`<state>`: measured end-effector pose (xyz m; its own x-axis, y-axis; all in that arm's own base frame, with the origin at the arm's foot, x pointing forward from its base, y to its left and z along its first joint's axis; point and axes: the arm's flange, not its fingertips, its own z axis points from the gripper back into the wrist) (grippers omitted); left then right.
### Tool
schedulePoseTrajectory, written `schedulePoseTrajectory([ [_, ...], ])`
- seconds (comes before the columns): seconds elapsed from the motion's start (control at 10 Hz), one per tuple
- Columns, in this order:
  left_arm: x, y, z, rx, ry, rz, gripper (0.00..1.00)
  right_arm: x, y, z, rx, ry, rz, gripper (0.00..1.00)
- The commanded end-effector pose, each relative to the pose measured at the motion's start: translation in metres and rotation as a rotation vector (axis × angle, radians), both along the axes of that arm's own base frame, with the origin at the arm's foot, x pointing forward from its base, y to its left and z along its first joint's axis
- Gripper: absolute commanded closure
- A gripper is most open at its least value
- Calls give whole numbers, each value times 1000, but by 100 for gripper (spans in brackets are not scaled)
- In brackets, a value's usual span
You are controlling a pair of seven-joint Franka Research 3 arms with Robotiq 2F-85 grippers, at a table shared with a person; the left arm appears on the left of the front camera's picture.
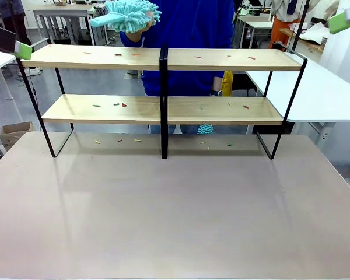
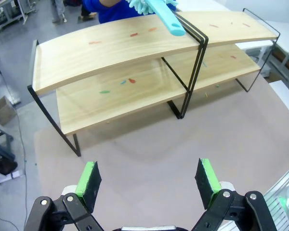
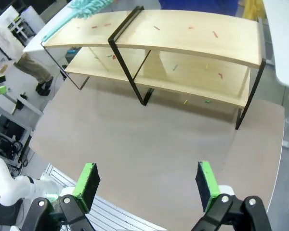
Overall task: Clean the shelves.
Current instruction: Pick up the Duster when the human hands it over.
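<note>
While both arms hover over the near side of the desk (image 1: 175, 216), the left end effector (image 2: 148, 183) and the right end effector (image 3: 147, 185) are each released, green pads spread wide with nothing between them. The shelves (image 1: 105, 57) stand ahead of both end effectors, well apart from them. Small coloured scraps (image 1: 123, 105) dot both boards and the desk beneath. Beyond the shelves, a person in blue (image 1: 186, 35) holds a fluffy teal duster (image 1: 131, 14) above the top board, on the left end effector's side.
</note>
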<state>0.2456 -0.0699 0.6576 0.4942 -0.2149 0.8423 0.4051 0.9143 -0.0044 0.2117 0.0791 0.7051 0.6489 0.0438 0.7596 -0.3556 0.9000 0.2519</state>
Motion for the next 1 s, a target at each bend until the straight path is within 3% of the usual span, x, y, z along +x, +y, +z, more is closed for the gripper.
schedulePoseTrajectory([
  [0.0, 0, 1, -1, 6, 4, 2, 0, 22, 27, 10, 15, 35, -46, 0],
  [0.4, 0, 1, -1, 6, 4, 2, 0, 48, 60, 19, 2, 25, -163, 0],
  [0.9, 0, 1, -1, 6, 4, 2, 0, 56, 72, 14, -44, 30, -206, 0],
])
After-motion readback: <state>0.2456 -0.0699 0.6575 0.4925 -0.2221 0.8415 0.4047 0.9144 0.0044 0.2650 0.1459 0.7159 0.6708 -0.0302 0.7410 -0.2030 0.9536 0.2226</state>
